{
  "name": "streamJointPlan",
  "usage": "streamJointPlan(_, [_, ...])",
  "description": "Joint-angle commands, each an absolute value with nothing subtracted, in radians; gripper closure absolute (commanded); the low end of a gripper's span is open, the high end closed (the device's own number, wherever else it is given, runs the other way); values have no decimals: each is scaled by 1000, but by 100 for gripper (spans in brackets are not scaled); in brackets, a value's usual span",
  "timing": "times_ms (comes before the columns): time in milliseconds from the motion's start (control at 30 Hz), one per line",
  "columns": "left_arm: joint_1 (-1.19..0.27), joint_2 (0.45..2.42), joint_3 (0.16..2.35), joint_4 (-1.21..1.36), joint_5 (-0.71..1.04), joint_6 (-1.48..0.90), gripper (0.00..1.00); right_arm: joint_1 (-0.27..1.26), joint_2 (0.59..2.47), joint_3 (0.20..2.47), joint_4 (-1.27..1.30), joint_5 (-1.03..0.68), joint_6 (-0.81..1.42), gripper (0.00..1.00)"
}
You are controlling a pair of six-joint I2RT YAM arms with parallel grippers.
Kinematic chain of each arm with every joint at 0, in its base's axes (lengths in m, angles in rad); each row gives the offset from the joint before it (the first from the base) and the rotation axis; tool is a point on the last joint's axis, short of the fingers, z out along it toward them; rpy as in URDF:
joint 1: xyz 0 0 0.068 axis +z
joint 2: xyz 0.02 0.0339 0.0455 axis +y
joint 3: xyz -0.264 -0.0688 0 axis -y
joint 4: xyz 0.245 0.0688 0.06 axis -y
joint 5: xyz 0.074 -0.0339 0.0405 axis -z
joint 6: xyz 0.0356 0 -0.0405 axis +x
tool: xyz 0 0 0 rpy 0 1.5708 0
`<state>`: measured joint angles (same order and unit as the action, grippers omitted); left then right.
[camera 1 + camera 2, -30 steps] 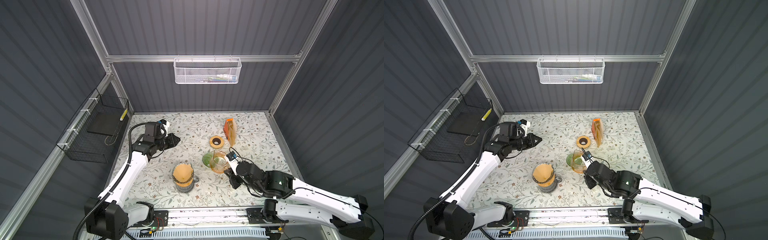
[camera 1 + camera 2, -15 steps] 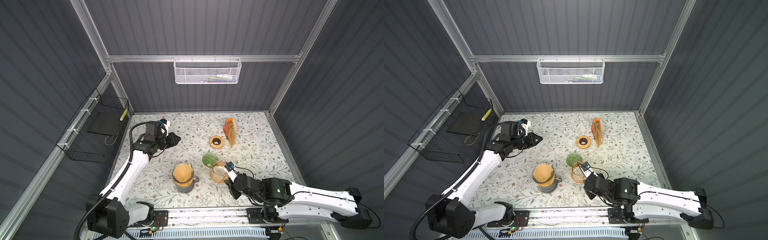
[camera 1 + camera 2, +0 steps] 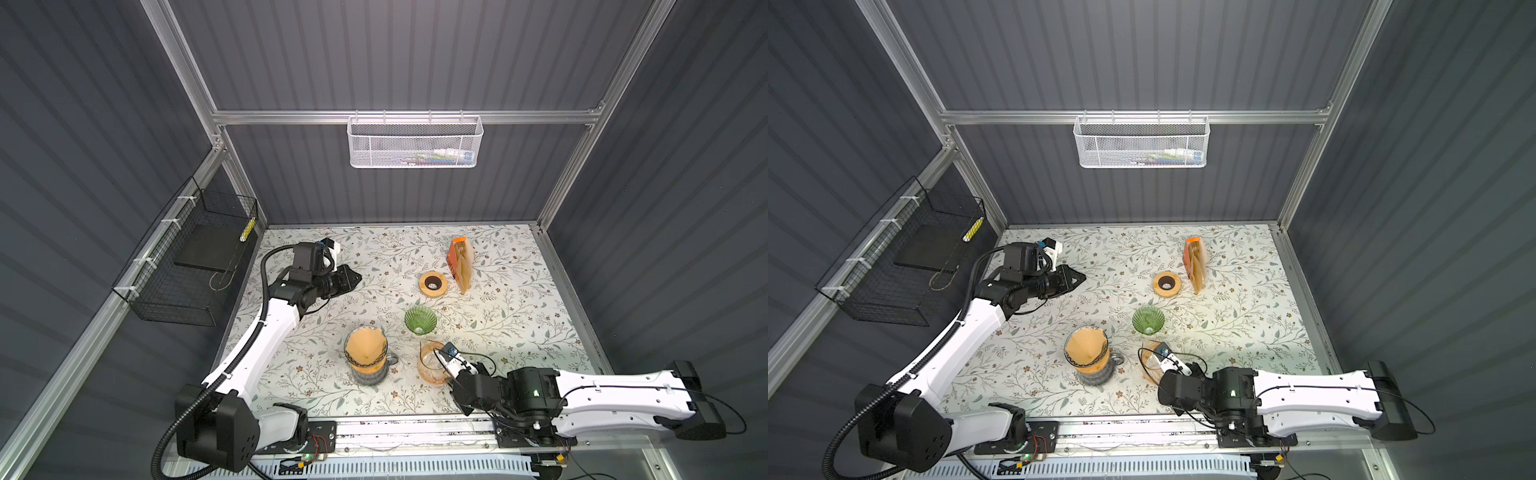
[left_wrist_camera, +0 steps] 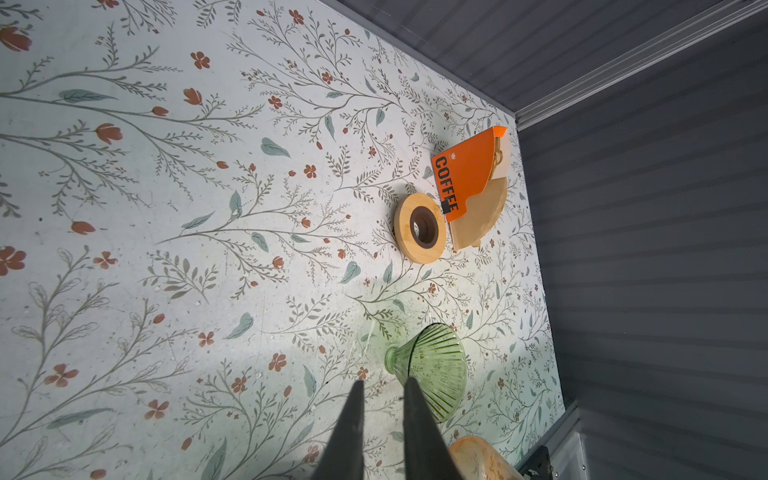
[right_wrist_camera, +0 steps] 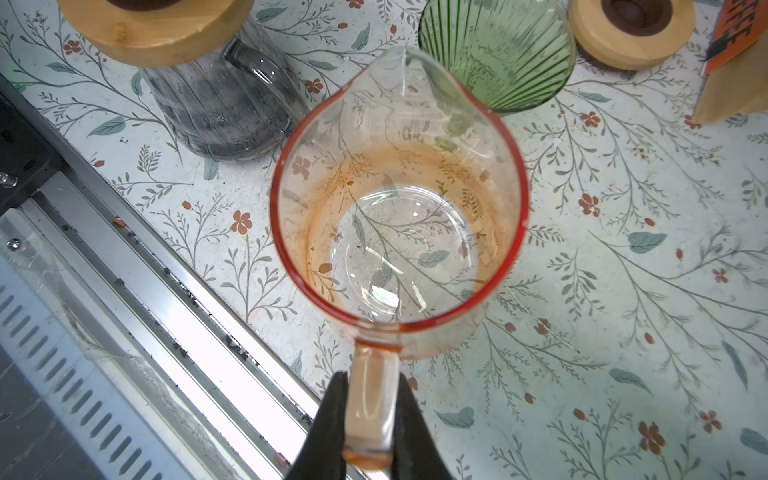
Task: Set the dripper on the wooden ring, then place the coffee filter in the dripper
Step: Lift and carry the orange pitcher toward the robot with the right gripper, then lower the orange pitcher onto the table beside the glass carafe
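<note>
Right wrist view first: the right gripper (image 5: 371, 384) has its jaws clamped on the handle (image 5: 371, 415) of the peach-tinted glass pitcher (image 5: 399, 166), near the front edge of the worktop (image 3: 519, 311). Just beyond the pitcher's spout sits the green dripper (image 3: 420, 319), and beside the pitcher a grey carafe (image 3: 369, 376) carrying a tan cone. Over to the coffee filters (image 4: 484, 212): they're stacked in the orange holder (image 3: 454, 259) toward the back, just beside a wooden ring (image 3: 433, 283), well apart from both arms. And the left gripper (image 4: 382, 384) hovers over the worktop's left side, jaws a sliver apart, nothing between them.
</note>
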<state>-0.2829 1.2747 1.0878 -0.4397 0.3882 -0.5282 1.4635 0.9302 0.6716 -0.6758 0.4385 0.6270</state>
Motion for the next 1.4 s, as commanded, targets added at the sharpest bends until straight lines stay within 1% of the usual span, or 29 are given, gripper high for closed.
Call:
streamJointPlan(0, [-290,1280,1099,-427,385,-538,81,1471,933,647,-604,440,672,100])
streamJointPlan(567, [-291,1272,1084,-417,390,-548,81,1473,989,575,-517,350,727,100])
streamJointPlan(900, [-291,1273,1075,-410,387,-548,81,1473,1002,548,-503,342,753,100])
streamJointPlan(1233, [-291,1281,1071,-400,391,-551,81,1473,1087,551,-496,329,775,100])
streamJointPlan(1367, [-291,1276,1072,-403,387,-550,81,1472,1089,542,-493,333,784,100])
